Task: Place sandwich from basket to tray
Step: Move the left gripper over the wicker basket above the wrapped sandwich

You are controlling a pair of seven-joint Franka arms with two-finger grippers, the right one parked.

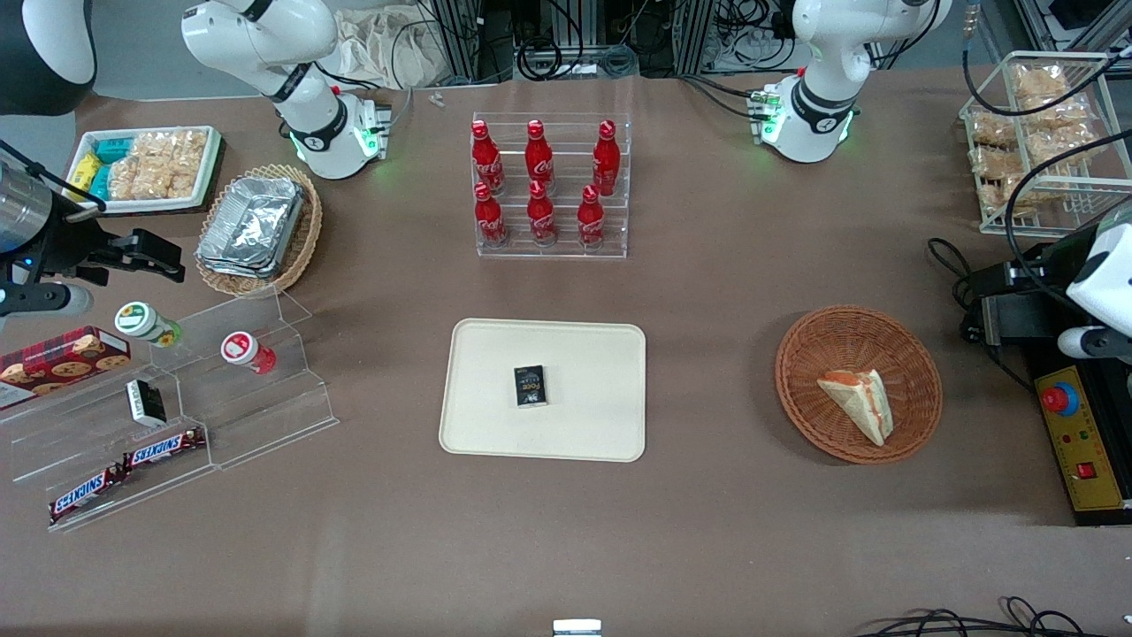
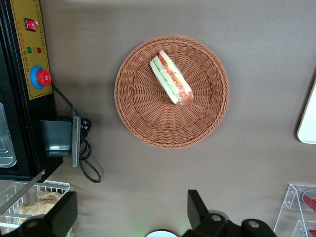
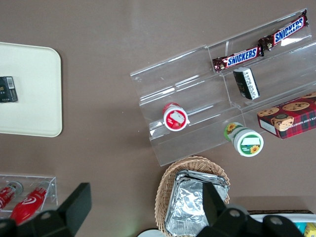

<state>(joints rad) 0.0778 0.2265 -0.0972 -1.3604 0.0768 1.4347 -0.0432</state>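
The sandwich [image 1: 858, 400], a pale bread wedge with an orange-red and green filling stripe, lies in the round reddish-brown wicker basket [image 1: 822, 341] toward the working arm's end of the table. The cream-beige tray [image 1: 584, 354] lies at mid-table with a small black box [image 1: 531, 386] on it. In the left wrist view my gripper [image 2: 132, 213] is open and empty, high above the table, apart from the basket [image 2: 148, 113] and the sandwich [image 2: 171, 78]. The tray's corner [image 2: 308, 121] shows at that view's edge. My arm's wrist [image 1: 1101, 265] hangs beside the basket at the table's end.
A black and yellow control box with a red button [image 1: 1083, 442] and cables lie beside the basket. A wire rack of bagged snacks [image 1: 1035, 133] stands farther back. A clear rack of red bottles [image 1: 548, 186] stands farther from the camera than the tray.
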